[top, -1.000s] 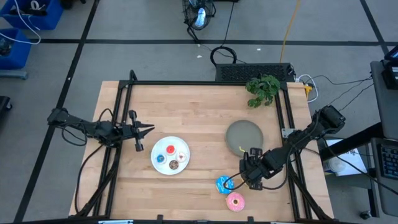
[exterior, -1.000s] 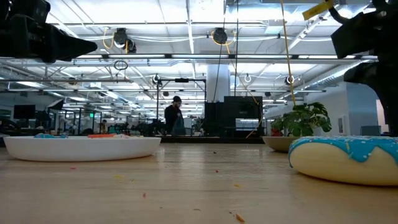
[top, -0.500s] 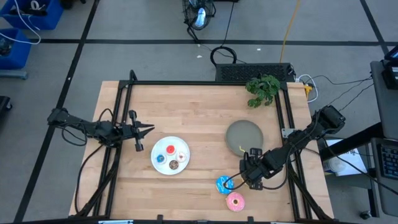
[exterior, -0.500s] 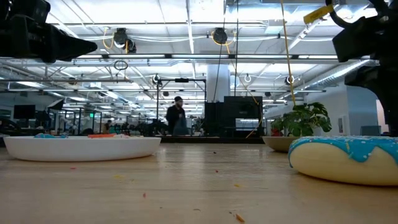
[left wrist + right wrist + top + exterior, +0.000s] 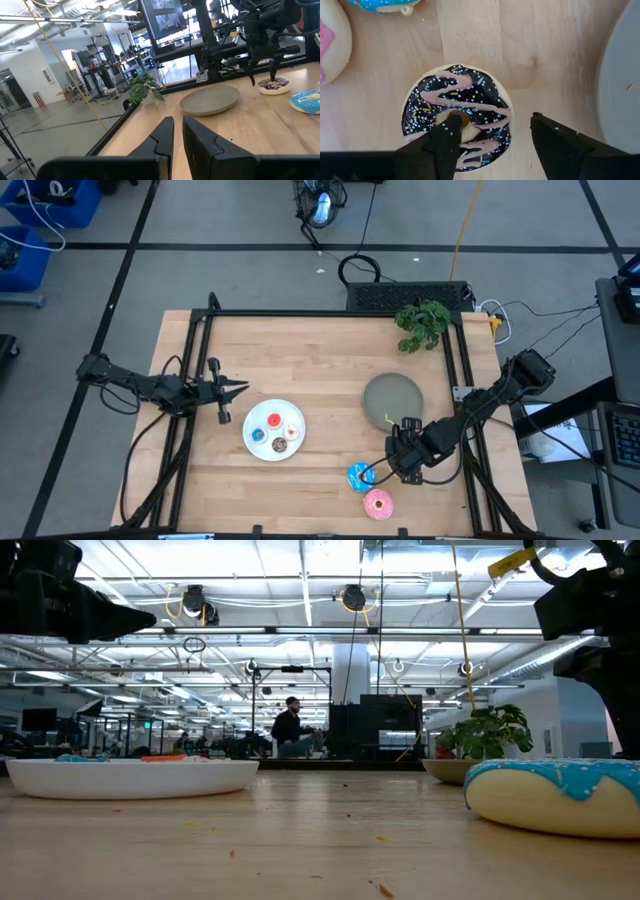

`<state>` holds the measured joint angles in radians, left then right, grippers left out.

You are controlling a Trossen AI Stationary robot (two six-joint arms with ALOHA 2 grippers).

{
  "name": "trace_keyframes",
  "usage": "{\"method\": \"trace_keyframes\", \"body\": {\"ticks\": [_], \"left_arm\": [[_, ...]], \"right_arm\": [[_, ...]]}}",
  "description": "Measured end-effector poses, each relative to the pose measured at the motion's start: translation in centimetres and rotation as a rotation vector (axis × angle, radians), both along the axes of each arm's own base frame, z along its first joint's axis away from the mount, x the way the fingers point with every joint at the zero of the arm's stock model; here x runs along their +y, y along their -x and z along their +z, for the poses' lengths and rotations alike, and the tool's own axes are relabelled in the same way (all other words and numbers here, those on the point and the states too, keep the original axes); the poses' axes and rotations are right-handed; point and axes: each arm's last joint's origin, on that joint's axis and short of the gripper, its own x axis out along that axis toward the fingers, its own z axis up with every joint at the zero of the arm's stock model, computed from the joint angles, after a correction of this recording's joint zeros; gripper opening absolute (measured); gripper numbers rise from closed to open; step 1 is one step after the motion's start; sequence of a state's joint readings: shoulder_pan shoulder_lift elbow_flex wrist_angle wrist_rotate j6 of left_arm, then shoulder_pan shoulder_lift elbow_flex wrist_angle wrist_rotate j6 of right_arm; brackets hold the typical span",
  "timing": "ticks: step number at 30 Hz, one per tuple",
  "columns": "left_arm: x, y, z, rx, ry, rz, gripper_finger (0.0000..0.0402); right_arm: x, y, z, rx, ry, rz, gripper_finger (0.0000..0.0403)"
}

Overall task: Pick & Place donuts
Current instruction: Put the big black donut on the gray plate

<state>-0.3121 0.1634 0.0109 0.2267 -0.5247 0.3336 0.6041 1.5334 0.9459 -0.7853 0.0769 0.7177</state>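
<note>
From above, the right gripper [image 5: 393, 467] hides the chocolate donut [image 5: 457, 116] completely, and the pink-iced donut [image 5: 332, 41] is cut off in the wrist view. The chocolate donut lies on the table [image 5: 330, 360] beside the grey plate [image 5: 392, 398], directly under the right gripper. The fingers are spread and grip nothing: one tip is over the donut's hole, the other outside its rim.

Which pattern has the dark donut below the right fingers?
Pale pink zigzag streaks and white sprinkles on the chocolate donut; right wrist view shows it best.

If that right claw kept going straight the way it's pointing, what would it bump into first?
Probably the dark chocolate donut with pale streaks on the wooden table: the right gripper points down at it, open, one finger over its hole.
</note>
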Motion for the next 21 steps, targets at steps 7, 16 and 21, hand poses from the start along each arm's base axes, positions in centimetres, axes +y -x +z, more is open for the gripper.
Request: {"method": "trace_keyframes", "body": {"ticks": [7, 16, 21], "left_arm": [[0.0, 0.0, 0.0, 0.000, -0.001, 0.000, 0.0047], [0.0, 0.0, 0.0, -0.001, -0.002, 0.000, 0.0047], [0.0, 0.0, 0.0, -0.001, -0.003, 0.000, 0.0047]], "right_arm": [[0.0, 0.0, -0.2, -0.005, -0.004, 0.006, 0.0222], [-0.8, 1.4, -2.7, 0.063, -0.052, -0.034, 0.0211], [-0.6, 1.2, -2.7, 0.037, -0.071, -0.022, 0.0211]]}}
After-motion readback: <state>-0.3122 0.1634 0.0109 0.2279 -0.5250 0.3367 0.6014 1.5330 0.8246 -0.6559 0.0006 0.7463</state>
